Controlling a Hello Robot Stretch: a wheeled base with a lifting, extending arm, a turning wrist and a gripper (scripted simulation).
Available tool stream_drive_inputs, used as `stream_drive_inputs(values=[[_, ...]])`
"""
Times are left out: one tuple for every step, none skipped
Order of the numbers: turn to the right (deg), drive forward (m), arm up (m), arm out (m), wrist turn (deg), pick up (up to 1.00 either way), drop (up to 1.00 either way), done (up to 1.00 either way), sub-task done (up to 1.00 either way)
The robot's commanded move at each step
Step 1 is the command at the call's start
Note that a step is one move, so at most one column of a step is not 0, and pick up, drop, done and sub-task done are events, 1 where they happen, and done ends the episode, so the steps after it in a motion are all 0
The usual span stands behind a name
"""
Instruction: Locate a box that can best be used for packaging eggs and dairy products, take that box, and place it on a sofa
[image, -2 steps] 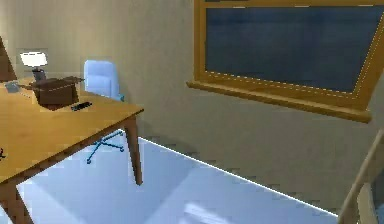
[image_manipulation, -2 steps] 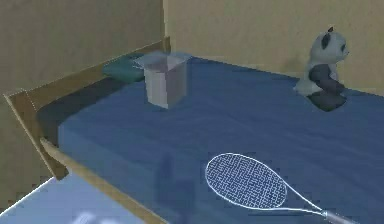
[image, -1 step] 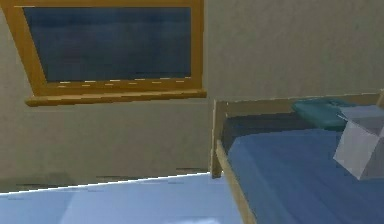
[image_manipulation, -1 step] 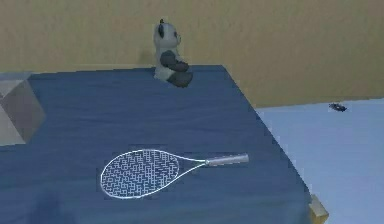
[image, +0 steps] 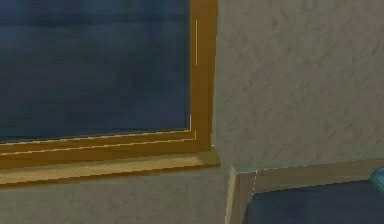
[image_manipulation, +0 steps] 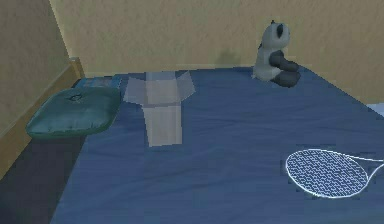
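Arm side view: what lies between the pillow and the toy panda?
A pale box with open flaps stands on the bed between pillow and panda, seen in the arm side view.

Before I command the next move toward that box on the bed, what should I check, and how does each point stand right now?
1. Candidate in sight: pale grey cardboard box with open flaps on the blue bed cover: ok.
2. It is the egg-and-dairy kind: cannot tell.
3. Box upright: ok.
4. Room around it: teal cushion close on one side, black-and-white panda plush and white-strung tennis racket well apart: ok.
5. Room to drive ahead: dark window in a golden wooden frame and grey wall look close in the forward view: likely not ok.
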Motion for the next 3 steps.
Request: stream_drive_inputs(values=[[0.0,0.00,0.50,0.00,0.0,0.00,0.00,0.00,0.00],[0.0,0.00,0.38,0.00,0.0,0.00,0.00,0.00,0.00],[0.0,0.00,0.00,0.42,0.0,0.00,0.00,0.00,0.00]])
